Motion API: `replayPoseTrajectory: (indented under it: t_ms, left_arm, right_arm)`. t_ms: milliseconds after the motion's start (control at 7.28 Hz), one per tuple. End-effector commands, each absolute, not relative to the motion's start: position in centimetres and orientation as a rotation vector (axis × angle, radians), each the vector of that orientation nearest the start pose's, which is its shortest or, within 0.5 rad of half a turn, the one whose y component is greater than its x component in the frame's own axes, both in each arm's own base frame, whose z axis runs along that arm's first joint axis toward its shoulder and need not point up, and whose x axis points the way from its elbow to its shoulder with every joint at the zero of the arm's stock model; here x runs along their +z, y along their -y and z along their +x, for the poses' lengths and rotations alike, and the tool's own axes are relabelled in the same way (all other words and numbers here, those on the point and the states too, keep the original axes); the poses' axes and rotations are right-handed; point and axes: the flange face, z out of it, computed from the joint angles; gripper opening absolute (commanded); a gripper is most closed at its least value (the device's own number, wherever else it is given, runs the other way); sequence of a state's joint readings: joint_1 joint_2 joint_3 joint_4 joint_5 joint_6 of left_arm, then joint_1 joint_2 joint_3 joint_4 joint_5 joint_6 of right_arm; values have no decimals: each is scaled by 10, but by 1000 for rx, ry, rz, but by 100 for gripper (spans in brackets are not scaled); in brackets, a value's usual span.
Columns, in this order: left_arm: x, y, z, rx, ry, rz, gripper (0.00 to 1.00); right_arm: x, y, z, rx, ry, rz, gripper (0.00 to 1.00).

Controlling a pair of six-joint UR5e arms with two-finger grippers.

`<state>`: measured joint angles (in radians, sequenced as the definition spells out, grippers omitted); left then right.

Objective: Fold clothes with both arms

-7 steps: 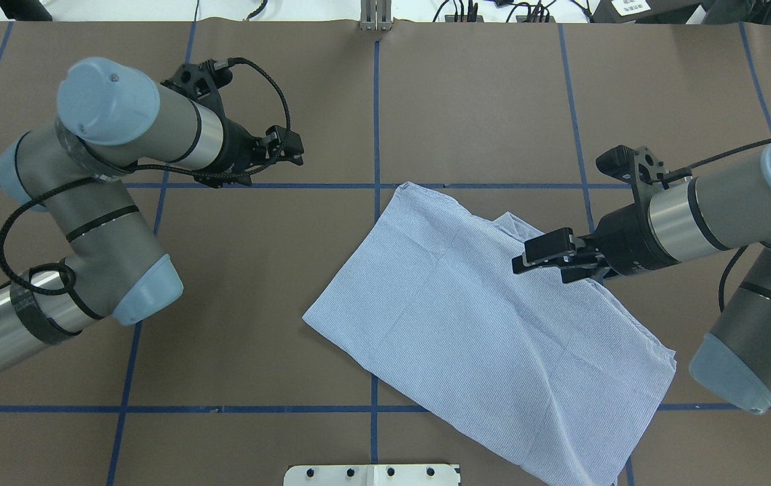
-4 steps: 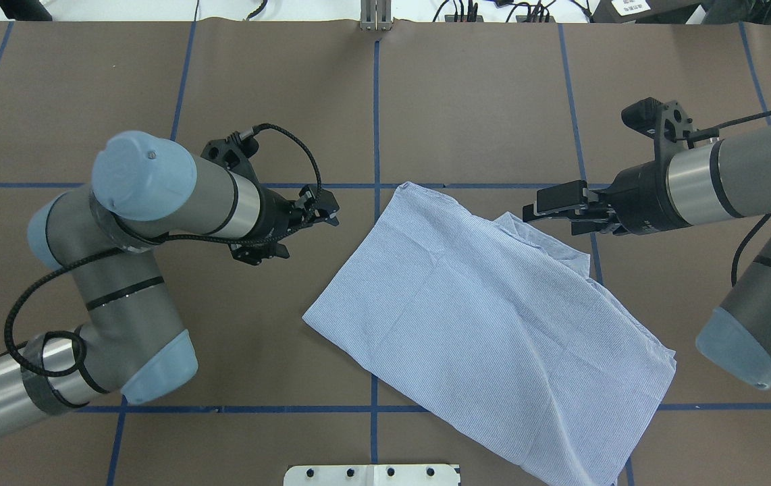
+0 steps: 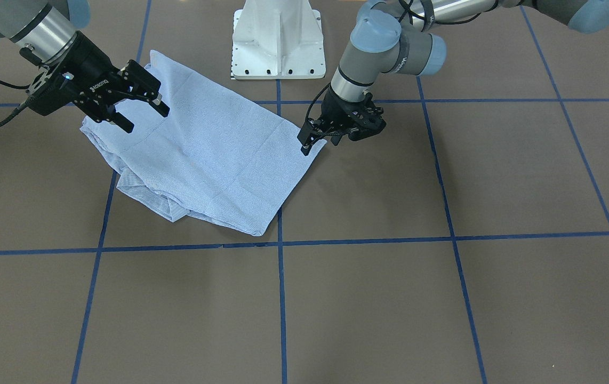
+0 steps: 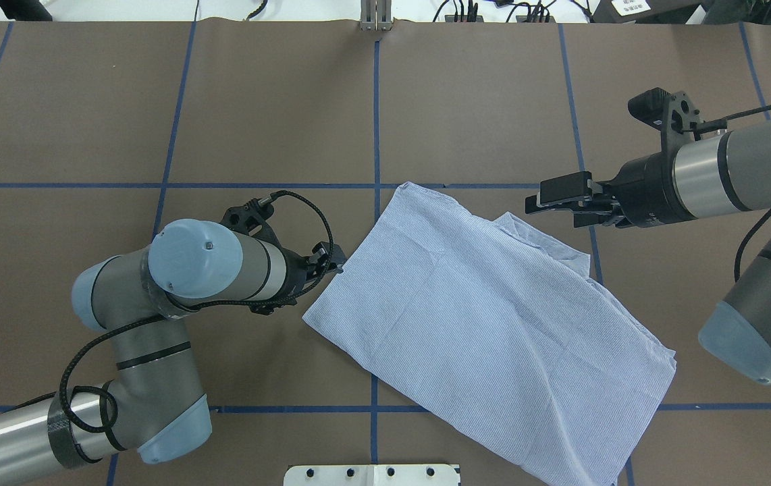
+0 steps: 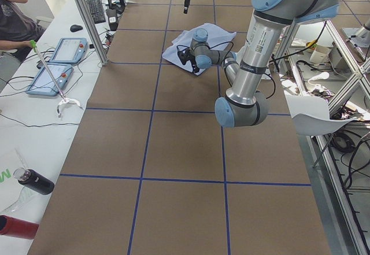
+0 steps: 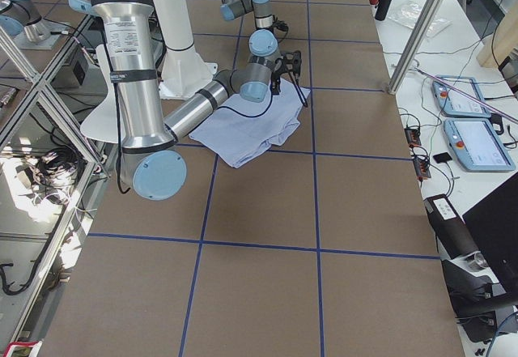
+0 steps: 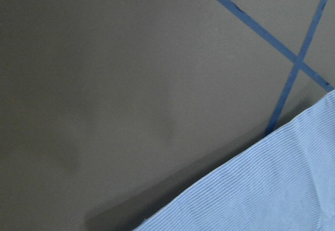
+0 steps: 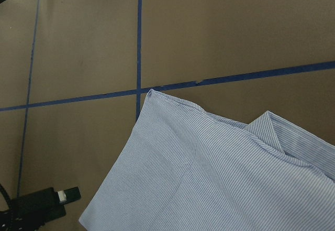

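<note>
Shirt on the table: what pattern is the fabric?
Fine light blue-and-white stripes across the shirt, clearest in the right wrist-mounted view.

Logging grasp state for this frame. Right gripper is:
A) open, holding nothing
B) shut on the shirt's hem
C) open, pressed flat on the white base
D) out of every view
A: the right gripper has its jaws standing apart with no cloth between them, and it is raised clear of the shirt.
</note>
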<state>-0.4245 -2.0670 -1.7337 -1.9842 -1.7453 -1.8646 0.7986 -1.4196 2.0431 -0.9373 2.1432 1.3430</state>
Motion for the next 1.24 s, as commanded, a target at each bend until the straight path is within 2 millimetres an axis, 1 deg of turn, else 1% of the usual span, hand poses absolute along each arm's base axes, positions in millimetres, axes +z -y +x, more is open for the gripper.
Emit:
replayPoseTrajectory:
  t_ms: [0, 137, 412, 549, 686, 824, 1098]
  left_arm:
    - [260, 358, 555, -539, -1079, -92, 97]
    - [262, 351, 559, -527, -1071, -100, 94]
    - [265, 349, 563, -530, -1036, -104, 91]
    - [267, 341, 568, -517, -1030, -113, 90]
    - [265, 341, 568, -516, -1035, -112, 88]
    - [263, 341, 568, -513, -1036, -113, 77]
    - [263, 340, 569, -510, -1036, -116, 44]
  right_arm:
    - [283, 408, -287, 130, 1303, 162, 100]
    - [284, 408, -287, 134, 1302, 161, 100]
    - [283, 408, -287, 133, 1303, 160, 100]
    - [283, 408, -287, 130, 1305, 156, 100]
    - [283, 407, -287, 128, 1307, 150, 100]
    - [283, 407, -287, 128, 1307, 150, 100]
    - [282, 408, -285, 131, 1307, 151, 100]
